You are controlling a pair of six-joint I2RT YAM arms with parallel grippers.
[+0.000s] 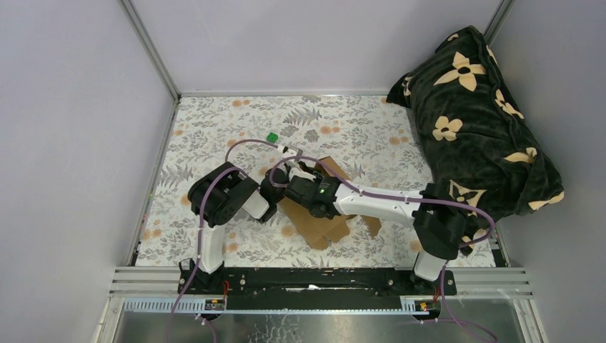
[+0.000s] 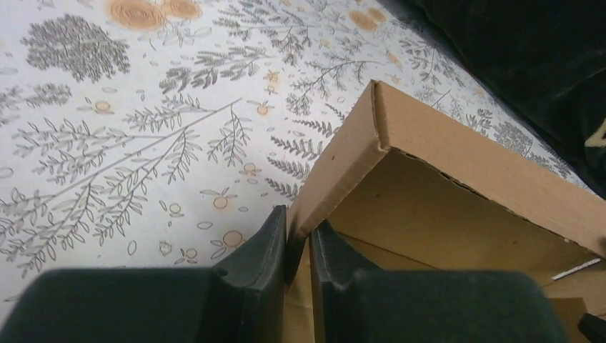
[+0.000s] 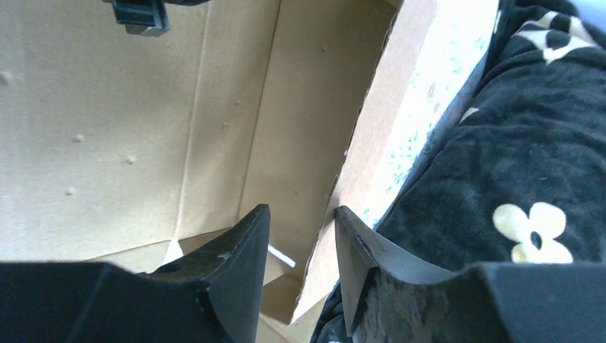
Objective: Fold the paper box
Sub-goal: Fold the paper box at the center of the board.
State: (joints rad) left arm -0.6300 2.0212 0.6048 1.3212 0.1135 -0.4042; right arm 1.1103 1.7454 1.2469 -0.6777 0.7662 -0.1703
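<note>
The paper box (image 1: 325, 225) is plain brown cardboard, partly folded, lying mid-table under both arms. In the left wrist view one raised wall of the paper box (image 2: 457, 164) meets another at a corner, and my left gripper (image 2: 299, 229) is shut on the lower end of that corner wall. My right gripper (image 3: 301, 211) stands open inside the paper box (image 3: 107, 128). A raised side wall (image 3: 371, 143) runs up between its fingers with a gap on each side. From above, the left gripper (image 1: 274, 194) and right gripper (image 1: 289, 174) meet at the box's far-left side.
A tiny green cube (image 1: 272, 136) lies on the floral tablecloth (image 1: 214, 128) behind the box. A big dark flowered blanket (image 1: 479, 121) fills the right side, close to the right arm and the box wall (image 3: 514, 143). Grey walls enclose the table.
</note>
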